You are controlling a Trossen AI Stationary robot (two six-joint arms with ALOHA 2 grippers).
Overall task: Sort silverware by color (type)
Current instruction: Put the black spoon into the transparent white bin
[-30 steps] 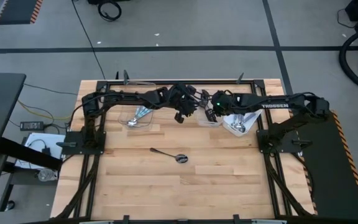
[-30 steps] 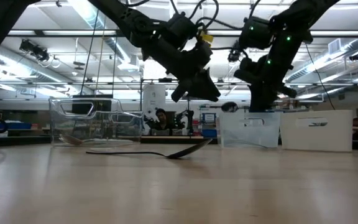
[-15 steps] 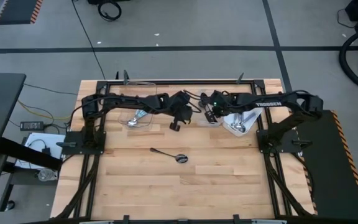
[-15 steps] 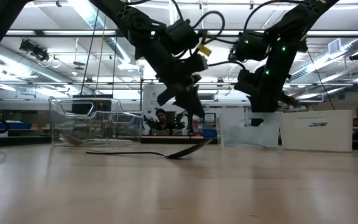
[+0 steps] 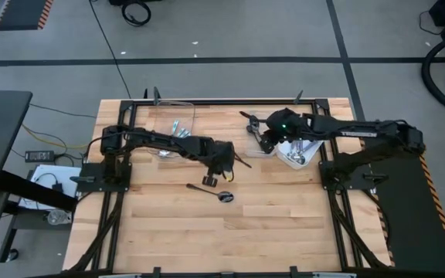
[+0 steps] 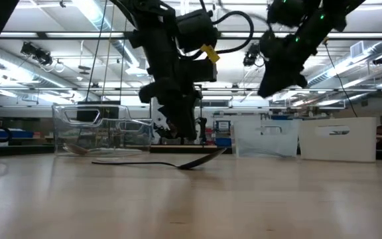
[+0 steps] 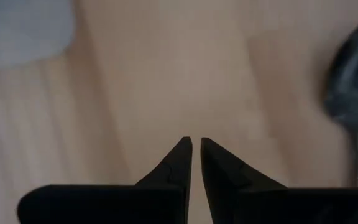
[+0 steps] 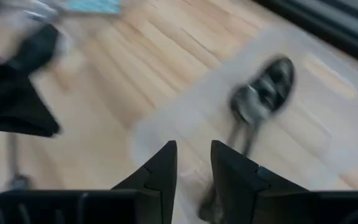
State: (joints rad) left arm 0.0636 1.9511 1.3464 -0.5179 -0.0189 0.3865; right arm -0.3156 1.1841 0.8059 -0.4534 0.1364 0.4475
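Camera layout as I see it from the remote station. High view: straight down from well above, taking in the whole light wooden slatted table [image 5: 230, 232] and grey floor around it. Low view: level with the tabletop, facing across it into the room. Left wrist view: very close above the boards. Right wrist view: close, angled down. All four share the slim dark grey metal spoon [image 5: 215, 193] [image 6: 161, 162] [image 7: 352, 93] [image 8: 11, 162].
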